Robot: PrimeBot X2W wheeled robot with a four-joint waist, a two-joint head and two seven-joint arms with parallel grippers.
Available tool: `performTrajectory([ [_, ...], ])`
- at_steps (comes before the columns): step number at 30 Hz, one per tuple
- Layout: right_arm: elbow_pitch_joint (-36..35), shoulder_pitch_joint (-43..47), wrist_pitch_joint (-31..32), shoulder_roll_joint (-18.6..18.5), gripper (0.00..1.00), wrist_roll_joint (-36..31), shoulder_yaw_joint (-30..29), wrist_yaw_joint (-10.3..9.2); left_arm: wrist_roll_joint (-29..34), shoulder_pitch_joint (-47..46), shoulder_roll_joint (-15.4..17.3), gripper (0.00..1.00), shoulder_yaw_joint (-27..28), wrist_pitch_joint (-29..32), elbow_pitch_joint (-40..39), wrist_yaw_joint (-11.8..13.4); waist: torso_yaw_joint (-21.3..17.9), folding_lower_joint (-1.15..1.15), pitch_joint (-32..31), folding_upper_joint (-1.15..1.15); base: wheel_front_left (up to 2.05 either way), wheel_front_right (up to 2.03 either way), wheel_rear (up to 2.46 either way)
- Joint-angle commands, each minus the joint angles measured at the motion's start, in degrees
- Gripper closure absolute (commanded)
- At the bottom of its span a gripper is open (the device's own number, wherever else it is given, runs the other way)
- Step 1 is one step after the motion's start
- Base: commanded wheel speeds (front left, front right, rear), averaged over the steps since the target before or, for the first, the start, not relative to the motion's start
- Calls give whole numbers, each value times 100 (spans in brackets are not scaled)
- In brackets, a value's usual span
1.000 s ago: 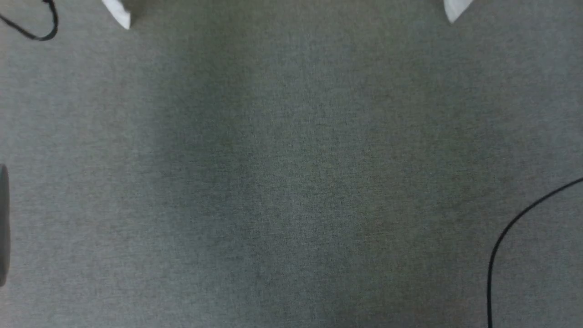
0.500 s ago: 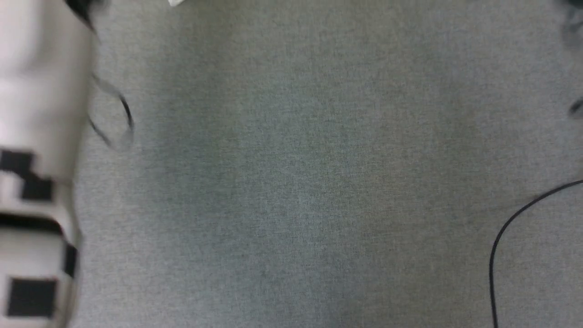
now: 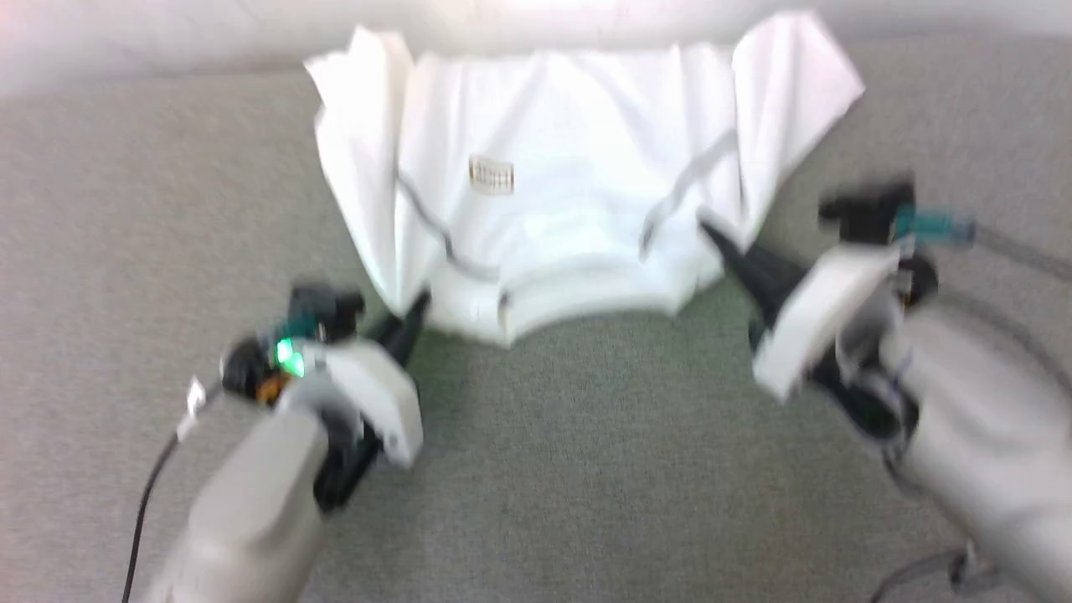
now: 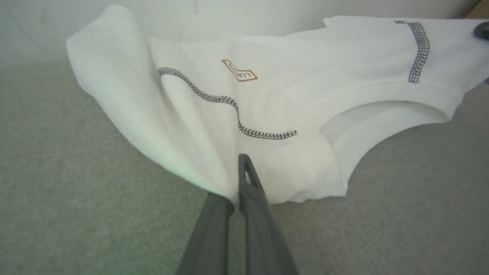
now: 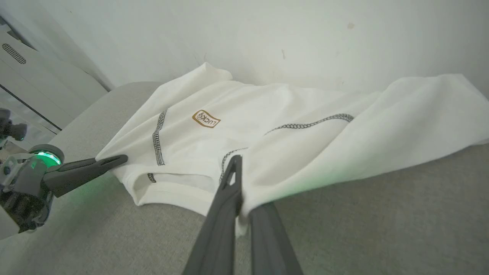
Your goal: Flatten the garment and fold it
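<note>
1. The garment point(image 3: 569, 193) is lying rumpled along the far edge of the grey cloth surface point(image 3: 569, 469), against the white wall point(image 5: 267, 34), its collar point(image 3: 586, 293) facing the robot.
2. The left gripper point(image 3: 414, 316) is pinching the shoulder fabric beside the collar, fingers pressed together on it.
3. The right gripper point(image 3: 716, 239) is pinching the opposite shoulder likewise, holding a fold raised off the surface.

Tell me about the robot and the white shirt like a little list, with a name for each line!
thing: white T-shirt, wrinkled, not folded yet
where: on the grey cloth surface, next to a white wall
left gripper: shut, pinching the shirt's edge on one side of the collar
right gripper: shut, pinching the edge on the other side
collar side: nearest the robot
label: small, brown-edged, facing up
</note>
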Motion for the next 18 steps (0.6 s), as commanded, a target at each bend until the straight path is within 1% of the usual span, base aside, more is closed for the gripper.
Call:
performTrajectory([
  [1,-96,304,28,-60,100,80,80,-4,-58,288,92,100,-63,60,-131,-33,175,2,-829,-1,0,0,0],
  [3,-207,677,98,-144,100,110,224,-4,-98,665,199,100,-114,128,-341,-11,192,2,-1028,-1,0,0,0],
  [7,-420,1334,312,-275,100,224,418,-4,-189,1352,374,100,-199,331,-867,114,253,2,-1389,-1,0,0,0],
  [9,-518,1605,503,-358,100,273,494,-4,-238,1669,461,100,-231,466,-1164,213,272,2,-1530,-1,0,0,0],
  [10,-518,1605,503,-358,100,273,494,-4,-238,1669,461,100,-231,466,-1164,213,272,2,-1530,-1,0,0,0],
  [15,-809,2110,1034,-600,100,327,578,-4,-398,2414,741,100,-267,796,-1926,433,289,2,-1779,-1,0,0,0],
  [18,-1034,2394,1392,-765,100,464,519,-4,-520,2811,918,100,-285,995,-2344,515,303,2,-1889,-1,0,0,0],
])
